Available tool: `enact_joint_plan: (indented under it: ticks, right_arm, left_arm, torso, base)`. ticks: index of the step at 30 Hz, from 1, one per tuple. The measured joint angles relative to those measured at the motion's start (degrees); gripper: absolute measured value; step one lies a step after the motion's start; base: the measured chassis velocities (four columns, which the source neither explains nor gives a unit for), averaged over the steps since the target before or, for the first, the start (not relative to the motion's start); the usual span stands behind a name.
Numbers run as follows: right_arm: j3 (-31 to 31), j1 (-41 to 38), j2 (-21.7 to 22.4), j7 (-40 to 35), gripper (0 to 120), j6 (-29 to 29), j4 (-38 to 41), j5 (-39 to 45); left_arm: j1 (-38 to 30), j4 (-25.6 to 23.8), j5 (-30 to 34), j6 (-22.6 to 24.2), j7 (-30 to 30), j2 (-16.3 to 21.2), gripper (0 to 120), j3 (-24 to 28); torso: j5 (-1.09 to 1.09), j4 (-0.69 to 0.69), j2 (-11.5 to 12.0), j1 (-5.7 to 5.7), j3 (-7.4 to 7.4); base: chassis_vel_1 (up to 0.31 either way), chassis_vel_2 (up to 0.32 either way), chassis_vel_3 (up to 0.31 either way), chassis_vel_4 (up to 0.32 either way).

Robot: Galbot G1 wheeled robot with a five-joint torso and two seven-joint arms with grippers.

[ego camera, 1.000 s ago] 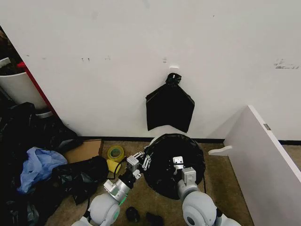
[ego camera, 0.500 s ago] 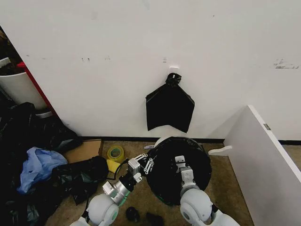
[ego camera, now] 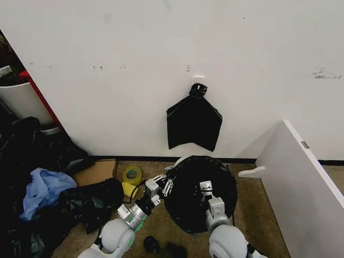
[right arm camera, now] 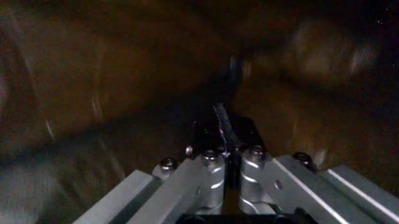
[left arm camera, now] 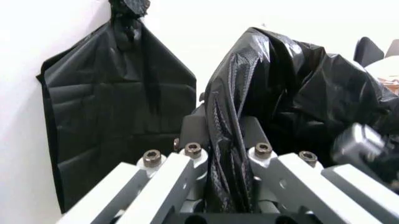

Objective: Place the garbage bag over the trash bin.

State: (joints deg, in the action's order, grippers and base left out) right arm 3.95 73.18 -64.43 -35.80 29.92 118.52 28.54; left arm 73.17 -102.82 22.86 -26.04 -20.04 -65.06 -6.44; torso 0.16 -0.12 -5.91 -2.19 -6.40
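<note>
Where the garbage bag (left arm camera: 249, 93) drapes the trash bin (ego camera: 178, 160), a fold is pinched between the left gripper (left arm camera: 227, 154) fingers; film is likewise clamped by the right gripper (right arm camera: 227, 140).

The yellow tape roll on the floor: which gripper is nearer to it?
Left. The left gripper holds the garbage bag's edge just beside the yellow tape roll; the right gripper is farther away, over the bag's middle.

Trash bin (ego camera: 179, 160) mostly under garbage bag (ego camera: 201, 185)

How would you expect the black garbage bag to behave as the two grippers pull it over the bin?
The garbage bag looks floppy: it folds between the left gripper's fingers. Its glossy film may slip or tear under the right gripper's pinch. It probably weighs little.
</note>
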Motion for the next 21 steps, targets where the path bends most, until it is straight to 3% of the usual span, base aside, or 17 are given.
enact_joint_plan:
  ticks: [6,15,21]
  right_arm:
    - [-0.30,-1.14,0.61,-4.57,0,9.15,1.88,8.88]
    - [0.57,-0.51,1.72,-5.89,0,10.96,3.14,8.59]
    - [-0.66,-1.75,1.33,-4.08,0,8.59,5.80,11.36]
  left_arm:
    - [-1.03,0.34,0.98,-0.38,-0.48,0.10,5,-1.32]
    - [-2.11,1.83,2.30,-1.61,-0.97,-0.78,5,-1.33]
    - [-2.54,3.50,2.70,-2.93,-1.57,-1.07,5,-0.89]
  torso:
    - [0.00,0.00,0.00,0.00,0.00]
    - [0.00,0.00,0.00,0.00,0.00]
    - [0.00,0.00,0.00,0.00,0.00]
  base:
    - [0.000,0.000,0.000,0.000]
    - [0.000,0.000,0.000,0.000]
    - [0.000,0.000,0.000,0.000]
